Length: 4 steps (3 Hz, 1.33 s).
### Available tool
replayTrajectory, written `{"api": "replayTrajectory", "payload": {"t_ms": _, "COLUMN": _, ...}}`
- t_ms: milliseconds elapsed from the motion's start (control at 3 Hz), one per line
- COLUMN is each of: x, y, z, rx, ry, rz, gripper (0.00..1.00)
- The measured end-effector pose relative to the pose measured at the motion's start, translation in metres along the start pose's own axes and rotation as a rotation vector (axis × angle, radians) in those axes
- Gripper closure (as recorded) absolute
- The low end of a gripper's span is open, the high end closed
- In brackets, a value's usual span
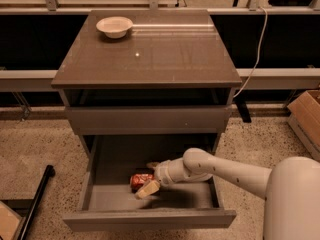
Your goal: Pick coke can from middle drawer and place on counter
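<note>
Reaching into middle drawer (pixel 100 196), hand (pixel 150 178) at coke can (pixel 139 180)

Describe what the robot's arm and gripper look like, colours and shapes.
The arm is a smooth off-white tube with a rounded, bulbous joint and a ringed white wrist; no cables show. The cream-tan gripper sits inside the open grey drawer, by the small red can.

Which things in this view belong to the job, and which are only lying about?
For the job: coke can, lying in the open middle drawer; tool, at the can inside that drawer; counter, above.
Lying about: white bowl on the counter; cardboard box, right; black pole on the floor, left.
</note>
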<state>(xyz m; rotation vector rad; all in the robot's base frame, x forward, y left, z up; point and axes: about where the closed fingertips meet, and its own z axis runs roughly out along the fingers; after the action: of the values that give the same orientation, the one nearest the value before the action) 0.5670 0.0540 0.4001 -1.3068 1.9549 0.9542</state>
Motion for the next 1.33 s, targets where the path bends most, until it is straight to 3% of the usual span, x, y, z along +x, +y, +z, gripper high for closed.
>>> {"api": "replayTrajectory", "payload": {"t_ms": 333, "x": 0.01, "y": 0.002, "z": 0.013, "rx": -0.019, "ry": -0.014, "rz": 0.041, "gripper": 0.4}}
{"api": "replayTrajectory", "payload": {"t_ms": 667, "x": 0.013, "y": 0.004, "z": 0.008, "rx": 0.006, "ry": -0.016, "rz": 0.079, "gripper": 0.63}}
{"api": "replayTrajectory", "payload": {"t_ms": 1000, "x": 0.001, "y": 0.013, "z": -0.016, "rx": 0.017, "ry": 0.01, "rz": 0.081, "gripper": 0.86}}
{"api": "replayTrajectory", "payload": {"t_ms": 1333, "x": -0.043, "y": 0.021, "z": -0.067, "rx": 0.025, "ry": 0.051, "rz": 0.021, "gripper": 1.0}}
